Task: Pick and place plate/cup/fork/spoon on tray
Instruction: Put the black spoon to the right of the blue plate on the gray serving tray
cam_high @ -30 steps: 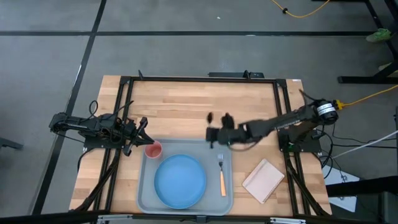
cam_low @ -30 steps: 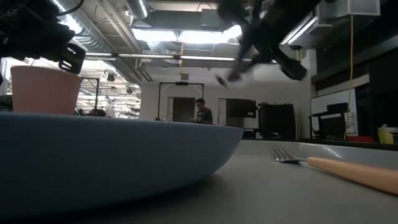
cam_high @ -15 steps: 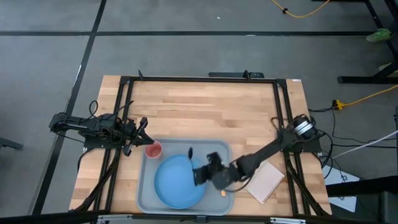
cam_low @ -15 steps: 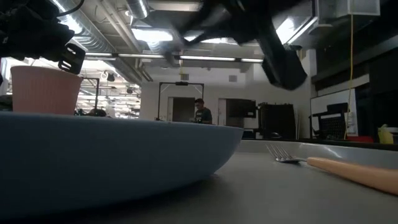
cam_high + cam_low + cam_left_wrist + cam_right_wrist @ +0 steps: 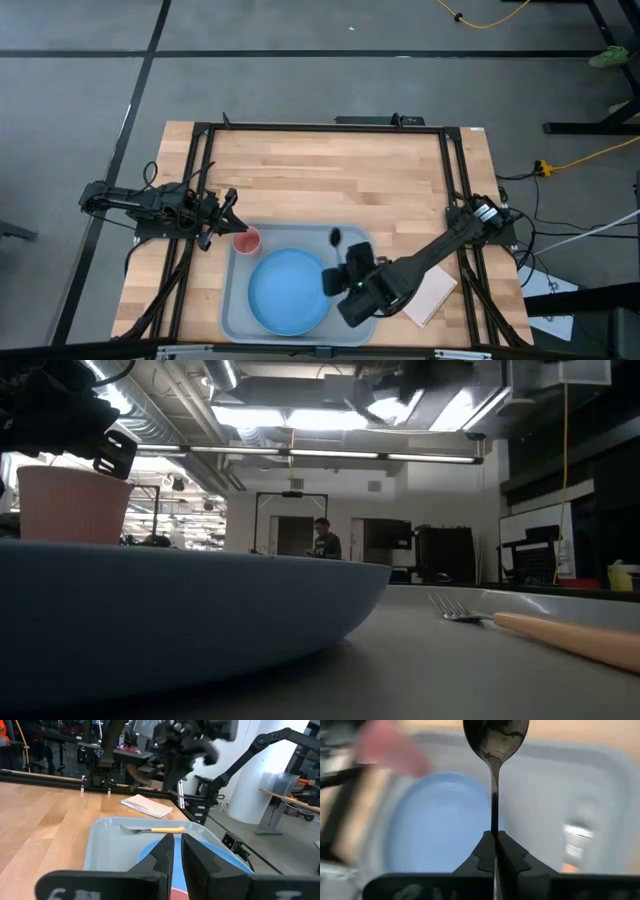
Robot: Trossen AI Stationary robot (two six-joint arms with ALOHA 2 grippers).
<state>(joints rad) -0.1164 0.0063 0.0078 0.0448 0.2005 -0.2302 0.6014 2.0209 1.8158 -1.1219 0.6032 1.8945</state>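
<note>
Now pulled back over the big pale grey-blue tray (image 5: 235, 310) beside the round light-blue plate (image 5: 288, 292), the right gripper (image 5: 495, 851) pinches the small dark shiny spoon (image 5: 495, 750), and the left gripper (image 5: 174, 851) sits nearly closed, empty, by the pink cup (image 5: 247, 240).

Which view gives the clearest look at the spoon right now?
The right wrist view: the spoon fills the frame, its handle clamped between the right gripper fingers, above the plate. The high view shows only its small dark bowl and part of its handle. I cannot make it out in the low or left wrist views.

You work in robot lab or workshop: bare ceiling ducts (image 5: 190, 440), strip lights (image 5: 340, 415), wooden workbench (image 5: 320, 180), equipment racks (image 5: 440, 565), floor cables (image 5: 490, 18).
</note>
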